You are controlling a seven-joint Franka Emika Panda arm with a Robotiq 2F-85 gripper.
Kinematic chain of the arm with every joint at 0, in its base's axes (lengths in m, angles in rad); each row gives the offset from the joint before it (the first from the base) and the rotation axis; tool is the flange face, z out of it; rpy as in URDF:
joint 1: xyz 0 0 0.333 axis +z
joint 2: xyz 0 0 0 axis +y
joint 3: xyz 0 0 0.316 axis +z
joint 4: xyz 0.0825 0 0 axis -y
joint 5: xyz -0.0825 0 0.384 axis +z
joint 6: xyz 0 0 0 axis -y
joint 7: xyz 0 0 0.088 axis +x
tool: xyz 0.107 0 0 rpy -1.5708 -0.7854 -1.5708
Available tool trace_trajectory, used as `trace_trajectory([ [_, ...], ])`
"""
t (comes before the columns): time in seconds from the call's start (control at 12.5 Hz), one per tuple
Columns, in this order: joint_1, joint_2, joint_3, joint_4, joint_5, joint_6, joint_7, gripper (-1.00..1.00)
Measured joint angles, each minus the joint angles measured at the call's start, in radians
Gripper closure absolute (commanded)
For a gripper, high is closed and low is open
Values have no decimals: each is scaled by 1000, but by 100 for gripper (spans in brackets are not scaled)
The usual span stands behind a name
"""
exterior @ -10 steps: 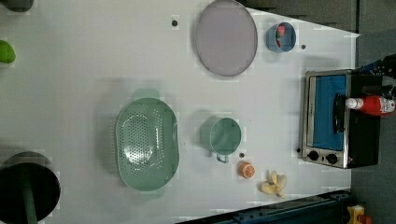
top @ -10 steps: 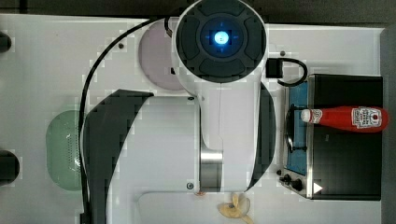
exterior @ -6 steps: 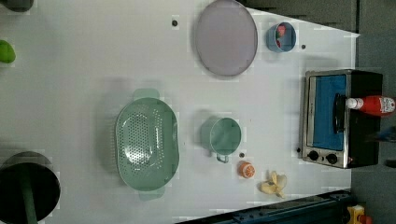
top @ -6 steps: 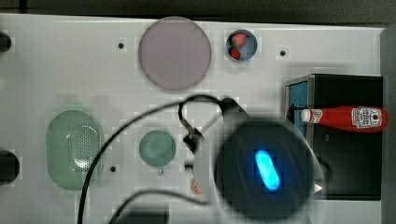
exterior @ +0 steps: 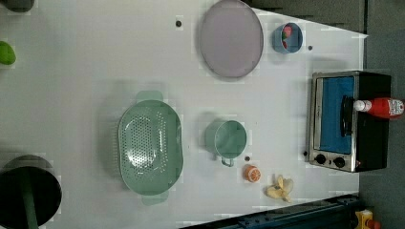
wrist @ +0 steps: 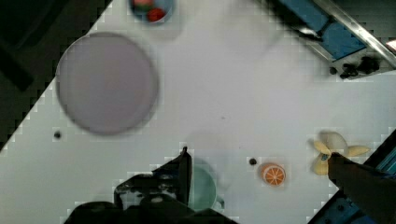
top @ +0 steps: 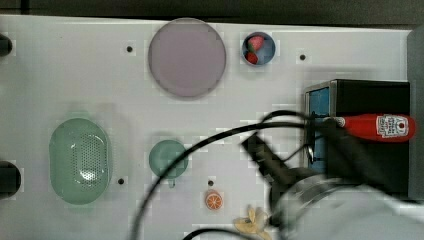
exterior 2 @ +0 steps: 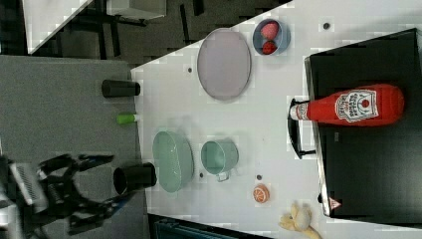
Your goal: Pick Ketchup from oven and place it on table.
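Ketchup (exterior 2: 354,106) lying on top of the oven (exterior: 348,121), cap over the door edge, gripper (wrist: 259,179) high above the table (top: 75,80) beside the oven, fingers (wrist: 180,175) spread wide, nothing held, plate (top: 186,57) well apart from the oven

glossy red plastic ketchup (exterior 2: 356,105); oven (exterior: 348,121) frame looks like brushed metal; table (exterior: 86,71) matt white.

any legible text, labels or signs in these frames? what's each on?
None can be read as words.
Ketchup label: white-edged, with a red emblem; print too blurred to quote.
Oven: small red-and-white triangular warning sign at a front corner; symbol too small to make out.
Oven knobs: no readable markings.
Plate, colander, cup, bowl: no print.
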Motion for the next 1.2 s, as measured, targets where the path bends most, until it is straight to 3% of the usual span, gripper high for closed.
trace_trajectory([
  [0.64,-25,364,-353,-49,13,350,0,-100],
  [1.2,-64,580,-442,54,44,500,0,-100],
])
